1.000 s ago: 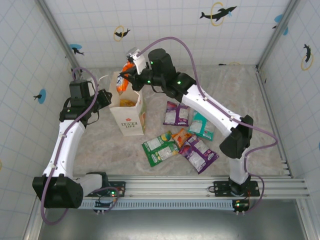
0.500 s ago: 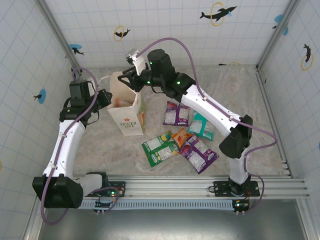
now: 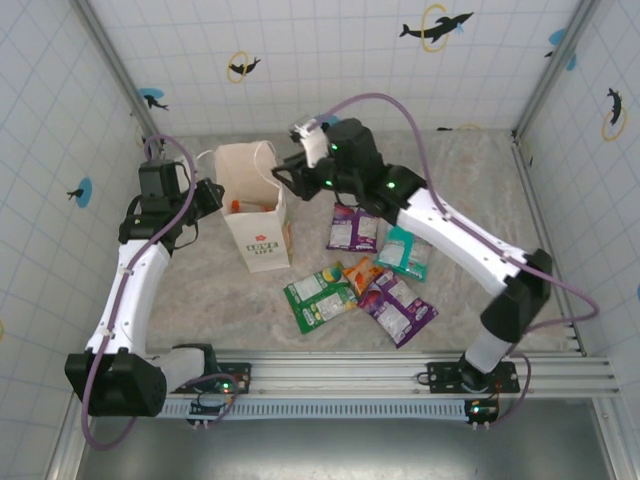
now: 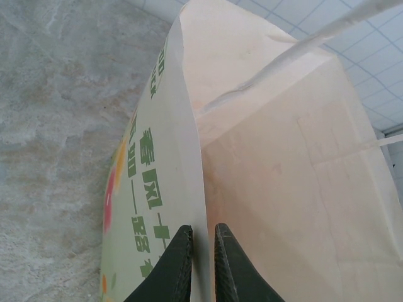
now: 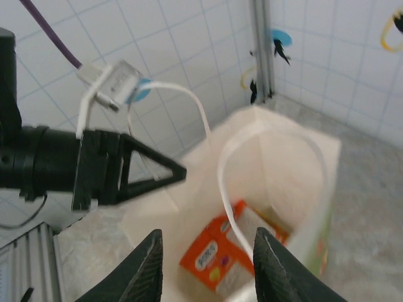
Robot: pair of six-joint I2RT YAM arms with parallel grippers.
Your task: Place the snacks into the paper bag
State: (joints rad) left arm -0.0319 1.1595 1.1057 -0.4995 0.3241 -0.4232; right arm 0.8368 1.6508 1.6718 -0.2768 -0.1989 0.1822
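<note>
As left tool [image 4: 203, 229] pinches paper bag [image 4: 283, 157], orange packet [image 5: 213, 267] inside, below right tool [image 5: 208, 231].

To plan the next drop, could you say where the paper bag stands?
Top view: the paper bag stands upright left of centre, left gripper pinching its wall, loose snacks on its right.

The left arm bends up along the table's left side. Its hand [image 3: 213, 195] has its fingers [image 4: 176, 267] almost together, pinching a wall of the paper bag [image 4: 271, 163]. The right arm reaches from the near right corner toward the far middle, its hand [image 3: 287, 176] angled down with fingers [image 5: 148, 264] spread apart.
</note>
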